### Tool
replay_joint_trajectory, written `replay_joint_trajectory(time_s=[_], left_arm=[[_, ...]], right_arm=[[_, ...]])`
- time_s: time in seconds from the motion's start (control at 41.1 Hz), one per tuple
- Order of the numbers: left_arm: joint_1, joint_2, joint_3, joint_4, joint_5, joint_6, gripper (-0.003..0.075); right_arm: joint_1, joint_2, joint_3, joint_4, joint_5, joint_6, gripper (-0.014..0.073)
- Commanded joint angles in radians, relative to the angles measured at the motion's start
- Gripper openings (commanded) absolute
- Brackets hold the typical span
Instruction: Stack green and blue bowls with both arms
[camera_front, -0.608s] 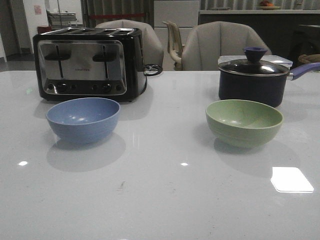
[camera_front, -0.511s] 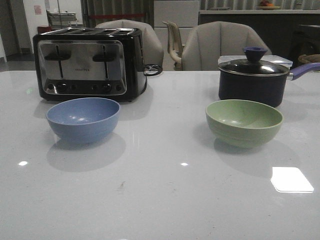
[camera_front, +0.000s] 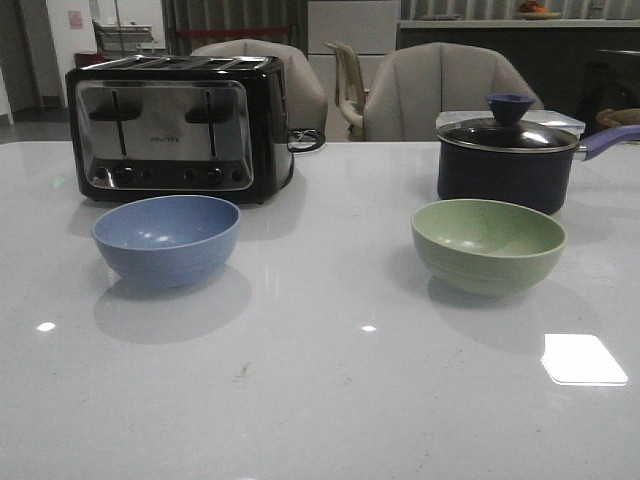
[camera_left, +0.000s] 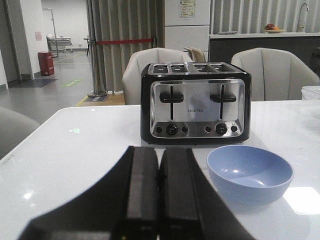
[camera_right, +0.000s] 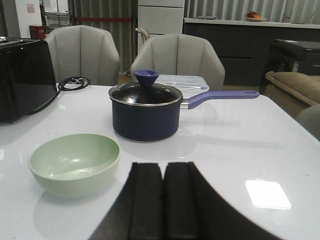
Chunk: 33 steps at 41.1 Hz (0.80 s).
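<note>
Left gripper (camera_left: 159, 190) and right gripper (camera_right: 163, 200) both clenched, empty. Blue bowl (camera_front: 166, 239) sits before toaster (camera_front: 178, 125), green bowl (camera_front: 488, 245) before saucepan (camera_front: 508, 160), well apart. Risk: closed fingers nudging a bowl backward.

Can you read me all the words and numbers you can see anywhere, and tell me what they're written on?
"FINETEK", as best it reads: small print on the shiny front of the toaster; it is blurred in the front view.
Paper sign on the white cabinet far behind: too small to read.
Pink notice on the wall: too blurred to read.
Blue bowl, green bowl and saucepan: no writing.
</note>
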Motion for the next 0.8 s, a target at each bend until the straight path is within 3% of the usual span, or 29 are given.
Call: replay_joint_trajectory(time_s=[0.0,0.778], left_arm=[[-0.007,-0.021,0.02,-0.003,-0.09,-0.005,0.0102],[-0.007,-0.021,-0.001,-0.023,-0.106,-0.005,0.0102]], right_arm=[[0.003,-0.022,0.0,0.002,-0.093,-0.008,0.0035],[0.003,-0.022,-0.029,0.02,-0.071,-0.008,0.0035]])
